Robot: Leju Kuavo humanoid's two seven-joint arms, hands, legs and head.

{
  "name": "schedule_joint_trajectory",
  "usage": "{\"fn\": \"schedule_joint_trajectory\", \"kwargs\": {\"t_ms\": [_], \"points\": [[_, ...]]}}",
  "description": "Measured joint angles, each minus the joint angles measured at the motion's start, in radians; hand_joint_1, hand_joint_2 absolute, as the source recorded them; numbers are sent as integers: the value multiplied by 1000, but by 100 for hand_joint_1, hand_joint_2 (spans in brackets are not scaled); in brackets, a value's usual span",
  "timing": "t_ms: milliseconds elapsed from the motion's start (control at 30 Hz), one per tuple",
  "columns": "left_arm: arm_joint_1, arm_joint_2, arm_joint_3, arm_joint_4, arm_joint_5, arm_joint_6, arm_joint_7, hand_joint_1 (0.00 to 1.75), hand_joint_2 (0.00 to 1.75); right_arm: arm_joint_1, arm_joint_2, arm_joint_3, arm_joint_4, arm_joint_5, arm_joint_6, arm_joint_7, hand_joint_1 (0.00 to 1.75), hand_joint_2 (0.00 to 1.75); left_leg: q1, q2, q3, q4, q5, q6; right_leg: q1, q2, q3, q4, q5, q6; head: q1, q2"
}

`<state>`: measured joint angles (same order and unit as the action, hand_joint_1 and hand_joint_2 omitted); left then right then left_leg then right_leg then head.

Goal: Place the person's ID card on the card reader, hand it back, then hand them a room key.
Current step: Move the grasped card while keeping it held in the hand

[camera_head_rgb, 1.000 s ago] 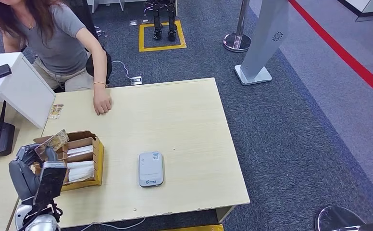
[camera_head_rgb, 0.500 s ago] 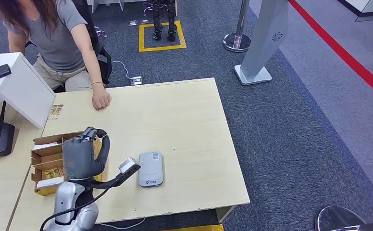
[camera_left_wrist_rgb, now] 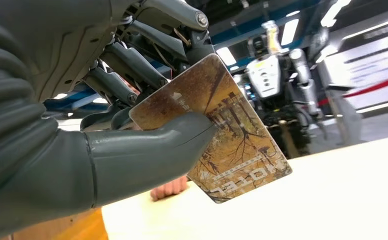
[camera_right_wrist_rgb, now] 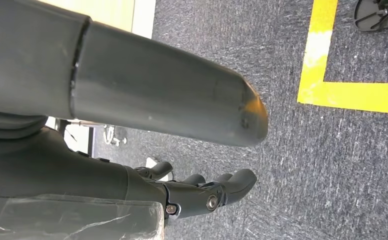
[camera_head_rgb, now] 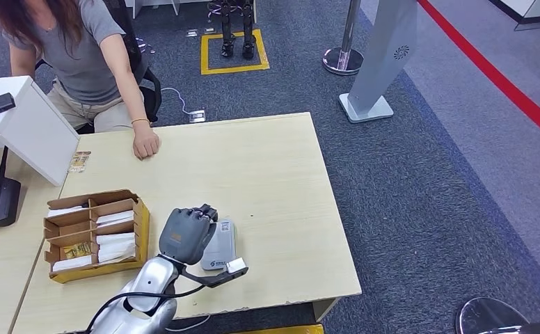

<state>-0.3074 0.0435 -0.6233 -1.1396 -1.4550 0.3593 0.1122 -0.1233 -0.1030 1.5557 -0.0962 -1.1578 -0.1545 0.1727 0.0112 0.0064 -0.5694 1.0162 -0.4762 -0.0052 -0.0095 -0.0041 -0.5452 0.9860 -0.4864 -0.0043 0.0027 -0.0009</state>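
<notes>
A: Left hand?
B: left hand (camera_head_rgb: 187,234) sits over the pale wood-grain bench (camera_head_rgb: 274,181), grey ribbed cover up, covering the far-left part of the card reader (camera_head_rgb: 220,249). Wrist view: thick grey thumb (camera_left_wrist_rgb: 147,150) and dark fingers (camera_left_wrist_rgb: 132,62) pinch a room key (camera_left_wrist_rgb: 222,145), flat glossy card, rounded corners, brown-gold tree print, "HOTEL" lettering.

A: Reader details?
B: Flat grey rounded slab, smooth plastic, small logo at the near end, lying on the bench just right of the cardboard box (camera_head_rgb: 140,233).

A: Box?
B: Open brown corrugated tray with dividers, white sleeves (camera_head_rgb: 116,243) lying in the compartments, one patterned card (camera_head_rgb: 79,249) in a left slot. Sits near the bench's left side, close beside the left arm.

A: Right hand?
B: right hand (camera_right_wrist_rgb: 202,192) hangs over dark speckled carpet (camera_right_wrist_rgb: 282,165) beside a yellow tape line (camera_right_wrist_rgb: 327,70). Smooth dark fingers apart and lightly curled, nothing in them.

A: Person?
B: Seated at the far left corner in a grey top, person's hand (camera_head_rgb: 145,146) resting in a loose fist on the bench, well apart from the robot's hand. A small patterned card (camera_head_rgb: 79,161) lies on the bench to the left of that hand, next to a white slanted panel (camera_head_rgb: 27,125)
</notes>
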Motion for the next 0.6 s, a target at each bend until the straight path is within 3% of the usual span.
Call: {"fn": "schedule_joint_trajectory", "kwargs": {"t_ms": [233,600], "points": [[-19,0,-30,49,-3,-12,1,175,175,0,0,0,0,0,0,0,0,175,0,0,0,0,0,0,0,0,0,0,0,0,0,0],[-64,-23,-90,145,-21,-145,61,175,175,0,0,0,0,-16,-3,0,0,175,0,0,0,0,0,0,0,0,1,0,0,0,0,0]]}}
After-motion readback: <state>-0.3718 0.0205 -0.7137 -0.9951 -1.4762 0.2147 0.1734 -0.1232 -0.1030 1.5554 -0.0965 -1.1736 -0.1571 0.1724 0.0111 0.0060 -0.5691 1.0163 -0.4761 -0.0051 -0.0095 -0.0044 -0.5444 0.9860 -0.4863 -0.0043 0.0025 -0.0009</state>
